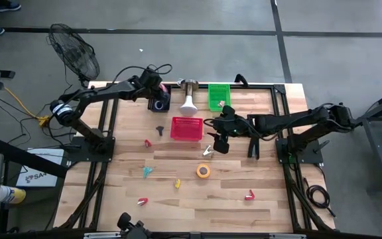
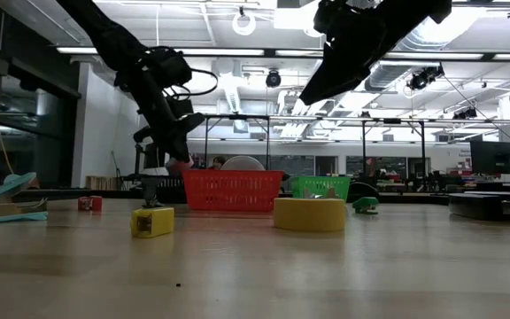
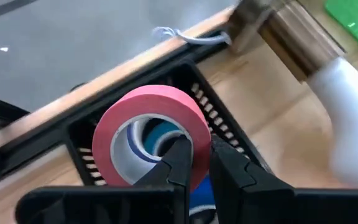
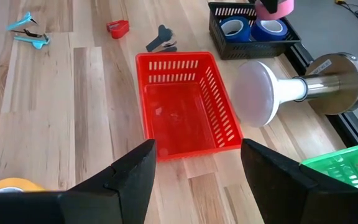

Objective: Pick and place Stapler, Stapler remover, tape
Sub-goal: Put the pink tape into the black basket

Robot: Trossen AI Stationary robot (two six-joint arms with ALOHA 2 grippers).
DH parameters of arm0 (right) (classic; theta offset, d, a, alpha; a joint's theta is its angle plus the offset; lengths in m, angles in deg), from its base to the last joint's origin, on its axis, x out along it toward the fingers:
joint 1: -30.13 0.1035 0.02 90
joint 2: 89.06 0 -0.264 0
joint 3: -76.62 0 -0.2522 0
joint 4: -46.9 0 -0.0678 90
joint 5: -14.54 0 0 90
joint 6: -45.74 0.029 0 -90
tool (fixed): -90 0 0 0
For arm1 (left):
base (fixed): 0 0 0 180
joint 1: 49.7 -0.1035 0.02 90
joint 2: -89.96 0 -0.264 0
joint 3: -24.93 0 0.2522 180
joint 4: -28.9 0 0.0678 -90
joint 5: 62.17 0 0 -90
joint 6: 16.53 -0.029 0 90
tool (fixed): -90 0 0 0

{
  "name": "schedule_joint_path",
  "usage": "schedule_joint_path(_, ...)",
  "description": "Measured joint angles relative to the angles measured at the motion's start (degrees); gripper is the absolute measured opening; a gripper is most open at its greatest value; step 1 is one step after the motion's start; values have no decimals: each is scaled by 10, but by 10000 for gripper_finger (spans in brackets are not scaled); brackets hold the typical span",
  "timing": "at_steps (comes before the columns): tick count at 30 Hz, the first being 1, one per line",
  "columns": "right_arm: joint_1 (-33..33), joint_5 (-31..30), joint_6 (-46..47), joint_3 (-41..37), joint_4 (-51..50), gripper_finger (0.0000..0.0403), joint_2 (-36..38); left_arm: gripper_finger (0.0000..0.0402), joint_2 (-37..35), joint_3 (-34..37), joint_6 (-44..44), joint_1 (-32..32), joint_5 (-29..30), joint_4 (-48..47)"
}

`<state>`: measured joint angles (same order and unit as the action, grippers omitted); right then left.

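At the table's twelve-o'clock edge, the left gripper (image 3: 194, 165) pinches the pink tape (image 3: 151, 134) over the black basket (image 4: 253, 38); right gripper (image 4: 194, 171) gapes just right of the red basket (image 4: 185, 106).

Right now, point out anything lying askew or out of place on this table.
The lamp-like fixture lies toppled on its side between the black basket and green basket. Small coloured pieces lie scattered loose over the table. The left gripper pinches a pink tape roll over the black basket.
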<state>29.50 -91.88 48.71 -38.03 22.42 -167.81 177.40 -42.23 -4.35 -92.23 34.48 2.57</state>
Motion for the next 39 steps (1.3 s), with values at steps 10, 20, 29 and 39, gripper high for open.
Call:
schedule_joint_path(10,0,-1,12,0,3,227,0,30,0,-19,-5,-15,-8,-21)
schedule_joint_path(20,0,-12,26,0,4,227,0,30,45,-130,-31,-14,3,-173)
schedule_joint_path(29,0,-12,33,0,-1,227,0,30,118,-196,-34,-13,-6,-228)
schedule_joint_path(39,0,-12,31,0,-2,227,0,31,129,-201,-30,-13,-21,-239)
